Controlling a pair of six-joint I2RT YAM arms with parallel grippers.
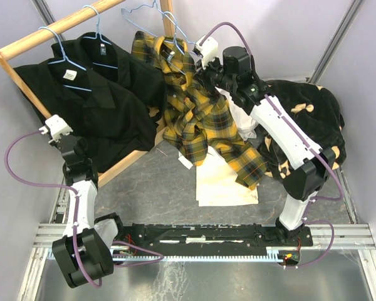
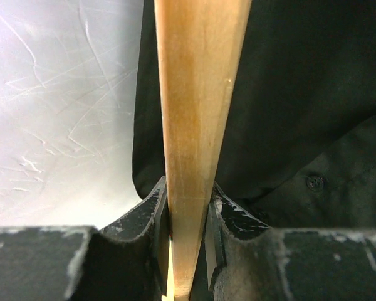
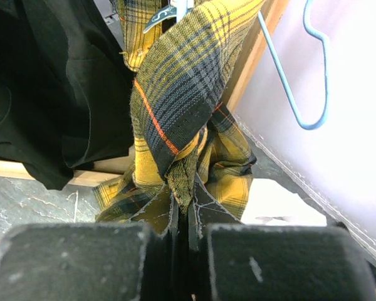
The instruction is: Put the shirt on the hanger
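Observation:
The yellow-and-black plaid shirt point(image 1: 197, 119) hangs bunched from the wooden rack point(image 1: 50, 31), draped down to the table. A light-blue wire hanger point(image 1: 175, 44) sits at its collar; whether it is inside the shoulders I cannot tell. My right gripper point(image 1: 199, 68) is shut on a fold of the shirt point(image 3: 178, 106) near its top; in the right wrist view the gripper point(image 3: 185, 210) pinches the cloth edge. Another blue hanger point(image 3: 301, 81) hangs free to the right. My left gripper point(image 1: 72, 144) is shut on the rack's wooden bar point(image 2: 197, 125), as the left wrist view point(image 2: 187, 210) shows.
Two black shirts point(image 1: 94, 94) hang on blue hangers at the rack's left, one right behind the left gripper point(image 2: 301, 94). A cream-white shirt point(image 1: 225, 182) lies flat on the table under the plaid hem. A black-and-tan garment point(image 1: 310, 119) is heaped at the right.

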